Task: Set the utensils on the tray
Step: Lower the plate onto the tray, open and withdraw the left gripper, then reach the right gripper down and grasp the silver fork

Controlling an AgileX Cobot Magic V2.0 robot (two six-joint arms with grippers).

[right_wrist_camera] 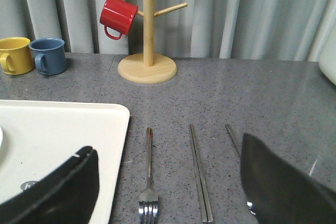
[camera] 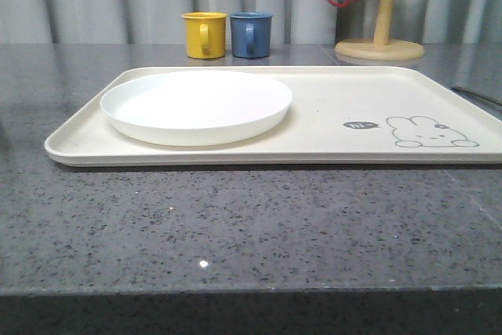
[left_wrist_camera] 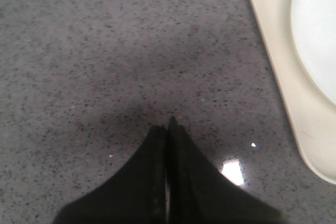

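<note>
**Plate on board, cutlery waiting off the edge**

Grey curtains behind, speckled grey tabletop (camera: 251, 225) in front, and we sweep from the left. Left claw (left_wrist_camera: 168, 129) hangs low over bare stone, fingers pressed together, holding nothing, just beside the tray's rim. Next, the tray (camera: 329, 127), cream and flat, with the white plate (camera: 196, 106) already sitting on its left half and the bunny drawing toward the right. Past the tray's right edge, on the stone, the rest lies in a row: the fork (right_wrist_camera: 148, 182) nearest the rim, the chopsticks (right_wrist_camera: 200, 177) side by side, then the spoon (right_wrist_camera: 233, 140), its bowl hidden behind a finger. Right claw (right_wrist_camera: 168, 182) hovers above them, fingers spread wide, empty.

Risks, as I read it: thin metal lying flat on hard stone is tough to pinch, so a piece could skid away. The chopsticks may split apart if caught off-centre. Fork sits close to the tray rim, which could crowd a finger.

Behind: yellow mug (camera: 205, 34), blue mug (camera: 251, 34), red mug (right_wrist_camera: 118, 17) on a wooden stand (right_wrist_camera: 147, 66), all well clear.
</note>
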